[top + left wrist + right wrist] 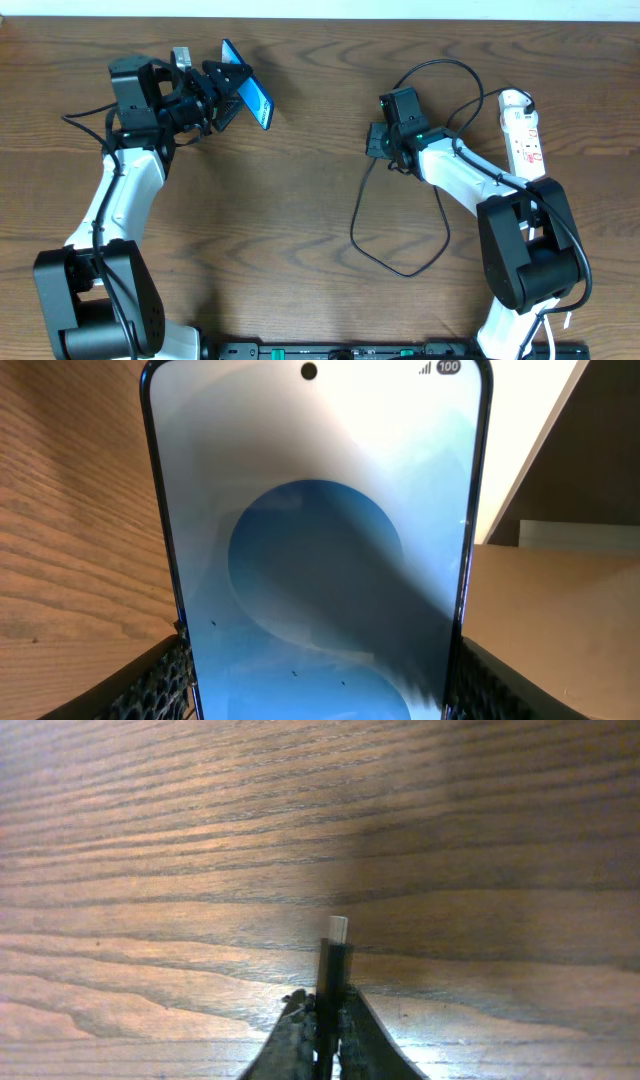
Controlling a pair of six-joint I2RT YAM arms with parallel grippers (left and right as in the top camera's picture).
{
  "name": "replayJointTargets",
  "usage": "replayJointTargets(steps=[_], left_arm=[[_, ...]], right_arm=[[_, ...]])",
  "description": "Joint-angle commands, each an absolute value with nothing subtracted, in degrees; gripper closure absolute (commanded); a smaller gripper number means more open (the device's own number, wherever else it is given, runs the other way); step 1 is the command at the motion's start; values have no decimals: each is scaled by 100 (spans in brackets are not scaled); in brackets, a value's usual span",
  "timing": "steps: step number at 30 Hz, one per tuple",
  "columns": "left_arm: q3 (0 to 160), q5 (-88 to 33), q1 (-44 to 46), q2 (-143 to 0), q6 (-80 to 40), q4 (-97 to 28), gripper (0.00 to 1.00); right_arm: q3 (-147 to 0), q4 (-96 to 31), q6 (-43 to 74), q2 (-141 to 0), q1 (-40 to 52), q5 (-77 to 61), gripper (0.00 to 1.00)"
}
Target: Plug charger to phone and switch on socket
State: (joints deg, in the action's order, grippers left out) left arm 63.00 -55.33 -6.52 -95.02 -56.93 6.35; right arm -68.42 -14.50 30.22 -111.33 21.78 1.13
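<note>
A brown wooden counter [300, 200] carries everything. The left end effector [226, 97] grasps the phone [248, 98], held tilted at the far left with its screen lit. The right end effector [322, 1020] is clenched on the charger [333, 955] just behind its plug tip, well apart from the phone. Both pickups look done. Plugging in is not yet done, nor is switching the socket [524, 135], which lies at the right.

table [300, 150]: grained brown wood | phone [320, 560]: glossy glass screen | socket [524, 130]: smooth white plastic
</note>
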Motion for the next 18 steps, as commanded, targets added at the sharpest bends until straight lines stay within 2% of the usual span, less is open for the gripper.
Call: replayJointTargets(steps=[1,3,5,14,18], left_arm=[[6313,-5621,-639,-9417,-5618,692,93],[6313,-5621,-639,-9419,-5618,692,93],[6313,-5621,-639,-9419,-5618,692,93],[6313,-5621,-639,-9419,-5618,692,93],[6313,-5601,-639,-9419,-5616,690,92]], right_arm=[[-6943,-1441,3020,-11111,2169,121,52],[-6943,-1441,3020,-11111,2169,119,16],[-6943,-1444,3020,-11111,2169,119,1],[-6943,-1428,3020,-11111,2174,36,1],[-6943,-1125,2635,-11111,2174,-1017,1]])
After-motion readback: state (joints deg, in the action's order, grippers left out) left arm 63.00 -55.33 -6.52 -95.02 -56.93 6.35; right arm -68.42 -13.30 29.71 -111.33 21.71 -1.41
